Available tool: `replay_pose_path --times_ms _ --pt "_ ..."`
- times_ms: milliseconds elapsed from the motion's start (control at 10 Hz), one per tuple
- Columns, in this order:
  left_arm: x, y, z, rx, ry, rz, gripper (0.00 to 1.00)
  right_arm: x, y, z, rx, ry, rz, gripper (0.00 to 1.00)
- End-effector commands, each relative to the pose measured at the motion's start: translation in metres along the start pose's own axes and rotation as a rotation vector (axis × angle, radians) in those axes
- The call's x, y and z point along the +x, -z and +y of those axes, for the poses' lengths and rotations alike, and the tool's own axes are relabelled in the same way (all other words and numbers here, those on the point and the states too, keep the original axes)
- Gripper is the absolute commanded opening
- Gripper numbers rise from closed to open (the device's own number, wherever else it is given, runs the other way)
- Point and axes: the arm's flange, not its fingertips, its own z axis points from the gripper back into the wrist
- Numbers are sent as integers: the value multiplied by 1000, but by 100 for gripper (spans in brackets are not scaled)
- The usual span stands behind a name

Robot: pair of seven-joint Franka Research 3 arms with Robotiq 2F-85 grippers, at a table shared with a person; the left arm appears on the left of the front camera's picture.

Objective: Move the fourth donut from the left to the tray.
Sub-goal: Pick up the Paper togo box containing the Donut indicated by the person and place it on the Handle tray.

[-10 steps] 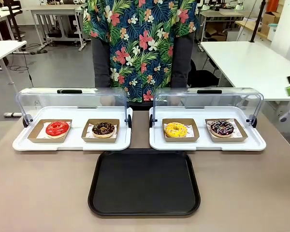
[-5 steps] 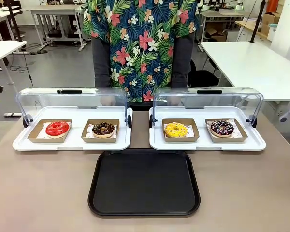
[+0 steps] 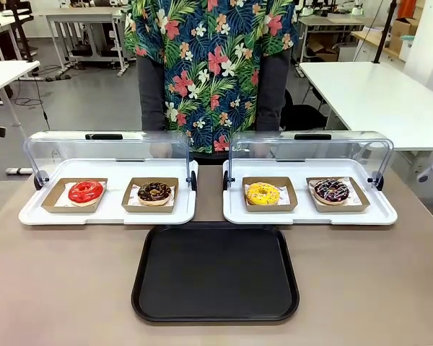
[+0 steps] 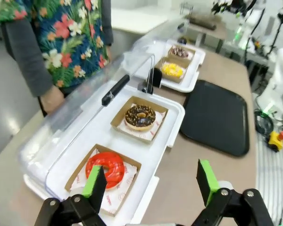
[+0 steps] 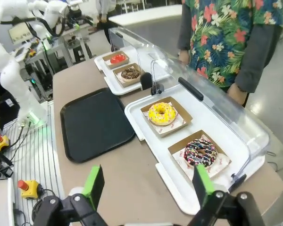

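Observation:
The fourth donut [image 3: 332, 190], dark chocolate with white drizzle and coloured sprinkles, sits in its brown cardboard holder at the right end of the right white display tray. The black tray [image 3: 215, 272] lies bare at the table's near middle. My right gripper [image 5: 147, 184] hovers open, high over the table's right end, with the fourth donut [image 5: 200, 152] ahead and below it and the black tray [image 5: 95, 123] to its left. My left gripper [image 4: 151, 181] is open above the left end, near the red donut [image 4: 111, 167]. Neither gripper holds anything.
Left to right stand a red donut [image 3: 85, 192], a chocolate donut with crumbs [image 3: 154, 192] and a yellow donut [image 3: 263, 193] on two white display trays [image 3: 108, 213] with raised clear lids [image 3: 310, 148]. A person in a floral shirt [image 3: 209, 65] stands behind them.
The right gripper's green pad has withdrawn from the front view's right edge. The left gripper's tip at the left edge has shifted slightly lower. The donuts and trays are unmoved.

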Motion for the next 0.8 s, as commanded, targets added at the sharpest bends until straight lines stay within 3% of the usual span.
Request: replay_pose_path --times_ms 0,100,200,700 --pt "1 0 2 -8 37 -69 100 5 -3 -5 -2 -28 -15 100" --pt "4 -6 -6 9 34 -89 100 3 0 -3 -8 -10 -12 100" --pt "1 -2 -1 -1 8 -24 100 0 -1 -1 0 0 -3 100" --pt "1 -2 -1 -1 8 -24 100 0 -1 -1 0 0 -3 100"
